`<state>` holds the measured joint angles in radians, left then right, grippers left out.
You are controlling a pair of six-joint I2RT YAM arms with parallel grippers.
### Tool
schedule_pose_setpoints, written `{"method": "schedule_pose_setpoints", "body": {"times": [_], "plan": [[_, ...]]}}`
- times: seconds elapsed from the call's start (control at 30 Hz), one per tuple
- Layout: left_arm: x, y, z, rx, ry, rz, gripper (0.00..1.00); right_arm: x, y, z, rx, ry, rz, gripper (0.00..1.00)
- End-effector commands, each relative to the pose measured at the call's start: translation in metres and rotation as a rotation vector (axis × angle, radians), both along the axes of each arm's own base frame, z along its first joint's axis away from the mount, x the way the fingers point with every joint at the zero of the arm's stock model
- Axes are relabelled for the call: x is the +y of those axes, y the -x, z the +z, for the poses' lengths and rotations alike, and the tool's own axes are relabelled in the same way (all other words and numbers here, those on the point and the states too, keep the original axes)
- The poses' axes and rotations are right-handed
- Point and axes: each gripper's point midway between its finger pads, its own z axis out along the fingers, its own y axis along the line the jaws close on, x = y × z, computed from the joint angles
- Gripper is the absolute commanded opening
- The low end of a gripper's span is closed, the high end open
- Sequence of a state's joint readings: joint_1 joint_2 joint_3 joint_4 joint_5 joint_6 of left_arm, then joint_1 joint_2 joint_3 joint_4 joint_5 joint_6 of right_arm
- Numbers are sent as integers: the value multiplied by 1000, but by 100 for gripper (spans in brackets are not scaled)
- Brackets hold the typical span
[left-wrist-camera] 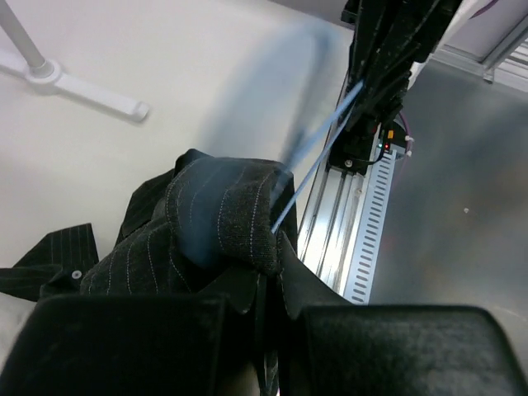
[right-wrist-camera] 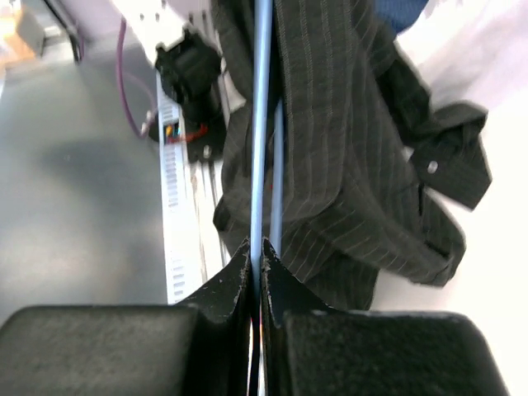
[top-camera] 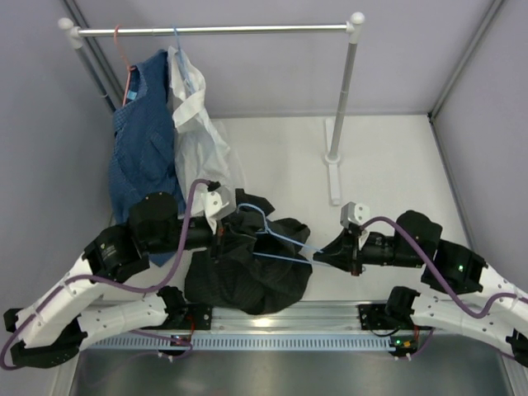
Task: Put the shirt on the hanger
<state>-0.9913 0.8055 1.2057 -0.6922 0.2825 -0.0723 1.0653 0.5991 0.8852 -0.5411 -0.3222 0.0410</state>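
Right wrist: right gripper clamps hanger wire; shirt pinstriped.

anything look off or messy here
The black shirt is bunched in a crumpled heap at the near edge of the table, with the light-blue hanger sticking out of it sideways rather than sitting in the shoulders. The white shirt on the rail also hangs lopsided.
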Motion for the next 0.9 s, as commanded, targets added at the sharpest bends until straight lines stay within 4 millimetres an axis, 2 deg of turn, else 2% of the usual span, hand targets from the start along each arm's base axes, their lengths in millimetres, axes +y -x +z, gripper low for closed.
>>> {"method": "schedule_pose_setpoints", "body": {"times": [0.0,0.13,0.2,0.27,0.3,0.43,0.53,0.57,0.6,0.67,0.7,0.73,0.83,0.87], "plan": [[-1,11,18,-56,78,-64,0,14,-3,54,-118,-206,23,0],[9,-14,17,-64,44,92,0,25,-6,63,-115,-281,27,0],[9,-23,18,-57,38,143,0,33,-8,57,-90,-283,35,0],[7,-26,18,-36,38,162,0,38,-13,62,-85,-319,16,0],[4,-27,16,-24,32,159,0,42,-12,56,-79,-315,28,0],[-9,-18,14,10,19,77,4,52,-4,60,-72,-347,100,0],[-12,-13,19,13,22,44,8,53,-10,56,-64,-351,68,0],[-11,-12,20,5,19,40,11,52,-11,61,-68,-379,56,0],[-9,-11,21,-2,20,38,25,48,-11,57,-67,-399,42,0],[-1,-12,29,-41,40,61,44,41,-13,61,-64,-458,8,0],[3,-14,32,-58,47,78,68,34,-11,65,-76,-511,-4,0],[8,-15,35,-75,54,96,98,30,-16,67,-75,-534,-45,0],[31,-23,51,-137,100,201,98,19,-18,69,-77,-582,-85,0],[42,-38,52,-158,101,305,98,16,-19,70,-63,-597,-98,0]]}}
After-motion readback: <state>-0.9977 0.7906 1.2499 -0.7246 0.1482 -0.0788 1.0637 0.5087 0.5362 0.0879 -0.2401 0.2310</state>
